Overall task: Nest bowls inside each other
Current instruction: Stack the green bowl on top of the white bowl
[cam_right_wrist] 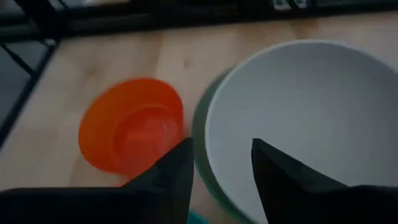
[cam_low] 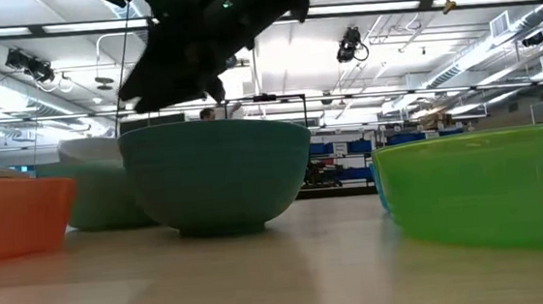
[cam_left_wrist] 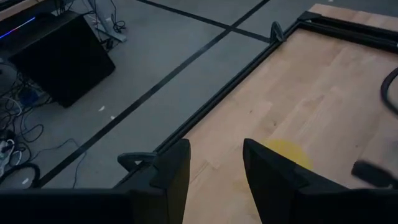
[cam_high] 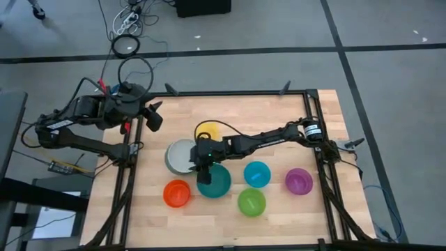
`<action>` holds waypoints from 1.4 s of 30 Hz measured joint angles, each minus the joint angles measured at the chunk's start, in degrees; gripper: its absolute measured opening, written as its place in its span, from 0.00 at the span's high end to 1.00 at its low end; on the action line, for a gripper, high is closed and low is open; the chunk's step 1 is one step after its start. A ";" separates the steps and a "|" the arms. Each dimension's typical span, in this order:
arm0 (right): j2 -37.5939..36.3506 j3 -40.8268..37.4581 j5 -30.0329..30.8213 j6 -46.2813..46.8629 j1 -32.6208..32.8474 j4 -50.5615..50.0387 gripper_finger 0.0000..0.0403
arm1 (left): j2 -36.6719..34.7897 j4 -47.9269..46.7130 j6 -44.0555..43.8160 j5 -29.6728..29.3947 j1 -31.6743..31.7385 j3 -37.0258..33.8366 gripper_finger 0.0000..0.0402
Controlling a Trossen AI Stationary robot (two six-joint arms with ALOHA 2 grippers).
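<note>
The white bowl (cam_high: 182, 155) sits nested in the sage green bowl (cam_right_wrist: 200, 134) at the table's middle left. My right gripper (cam_right_wrist: 221, 163) hangs open just above them; one finger is over the white bowl's inside and the other is outside its rim (cam_right_wrist: 214, 118). Whether they touch does not show. On the wood around them stand the teal (cam_high: 216, 183), orange (cam_high: 177, 193), yellow (cam_high: 207, 130), blue (cam_high: 256, 174), lime green (cam_high: 251, 201) and purple (cam_high: 298, 180) bowls. My left gripper (cam_high: 153, 116) waits open above the table's far left corner.
A black metal frame (cam_high: 237, 93) runs along the table's far edge and down both sides. In the low view the teal bowl (cam_low: 217, 176) stands between the orange (cam_low: 10, 216) and lime green (cam_low: 488, 188) ones. Bare wood lies along the far edge and the near right.
</note>
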 joint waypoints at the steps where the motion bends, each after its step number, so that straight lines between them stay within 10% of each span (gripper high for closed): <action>1: -0.92 -0.02 0.69 -0.34 -0.15 -1.85 0.62 | -0.02 -0.35 -0.16 0.05 0.00 0.00 0.61; 15: -12.10 0.00 0.09 8.16 -0.97 -40.44 0.63 | -1.00 -10.73 -9.10 4.31 0.00 -5.47 0.61; 36: -1.56 -0.04 0.18 10.57 1.13 -37.86 0.64 | -0.99 -8.79 -12.03 4.31 0.00 -16.26 0.61; 42: -1.56 0.00 0.16 9.74 0.46 -37.45 0.83 | -1.01 -6.38 -11.66 4.26 0.00 -16.26 0.61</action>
